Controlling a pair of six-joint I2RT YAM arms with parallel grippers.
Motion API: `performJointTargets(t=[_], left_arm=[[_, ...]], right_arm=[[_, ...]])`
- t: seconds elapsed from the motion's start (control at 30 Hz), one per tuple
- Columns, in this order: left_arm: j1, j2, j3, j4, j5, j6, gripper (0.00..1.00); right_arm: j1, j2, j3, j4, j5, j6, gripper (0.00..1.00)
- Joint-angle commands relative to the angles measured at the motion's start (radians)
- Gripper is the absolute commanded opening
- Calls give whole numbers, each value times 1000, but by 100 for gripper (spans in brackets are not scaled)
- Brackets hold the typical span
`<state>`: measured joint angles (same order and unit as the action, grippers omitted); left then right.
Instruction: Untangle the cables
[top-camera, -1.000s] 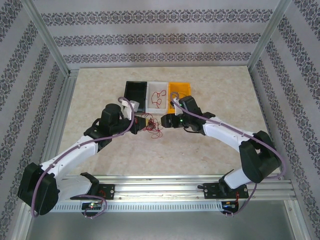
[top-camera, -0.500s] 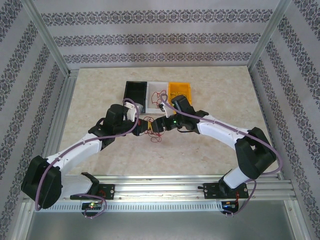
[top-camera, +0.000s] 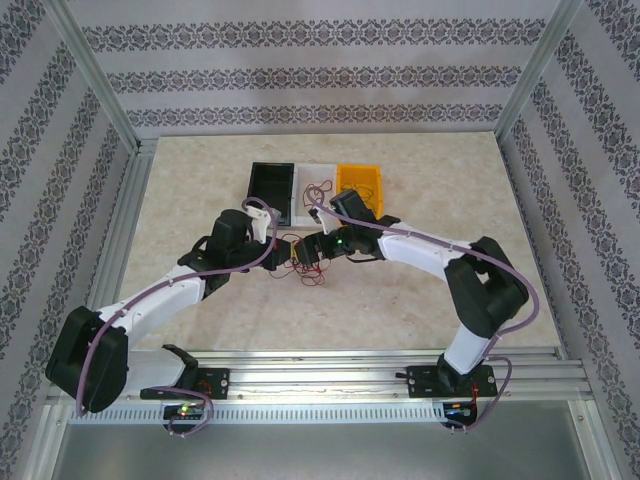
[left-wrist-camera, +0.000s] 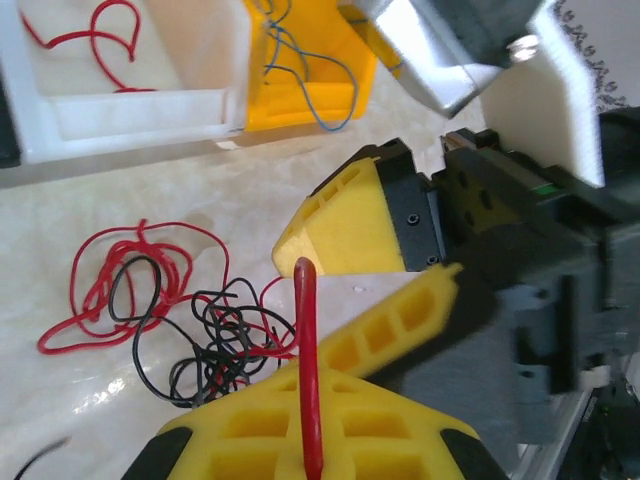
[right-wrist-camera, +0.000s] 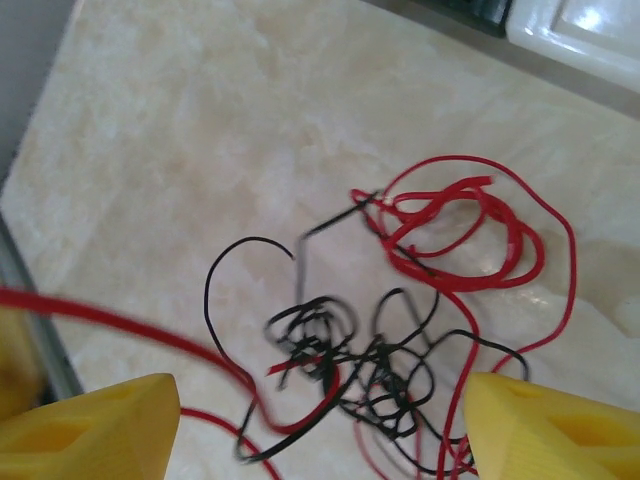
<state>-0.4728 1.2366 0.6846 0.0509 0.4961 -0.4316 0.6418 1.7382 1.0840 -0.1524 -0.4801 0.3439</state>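
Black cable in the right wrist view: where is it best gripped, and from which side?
Take the black cable at its open loop left of the knot, where it lies alone on the table. Come down from above with the open right gripper, which straddles the pile. In the knot, red cable crosses it, so a grip there would likely catch both.
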Motion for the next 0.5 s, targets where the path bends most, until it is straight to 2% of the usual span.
performJointTargets(t=[0.0,0.23,0.47], left_arm=[[-38,-80,39,182,215,-52,0],[-9,-165,73,281,256,-135,0],[40,-238,168,255,253,-112,0]], right_arm=[[7,91,1,-29,200,65,73],[-29,45,-97,-58,305,111,71],[-128,-52,-214,-76,291,144,71]])
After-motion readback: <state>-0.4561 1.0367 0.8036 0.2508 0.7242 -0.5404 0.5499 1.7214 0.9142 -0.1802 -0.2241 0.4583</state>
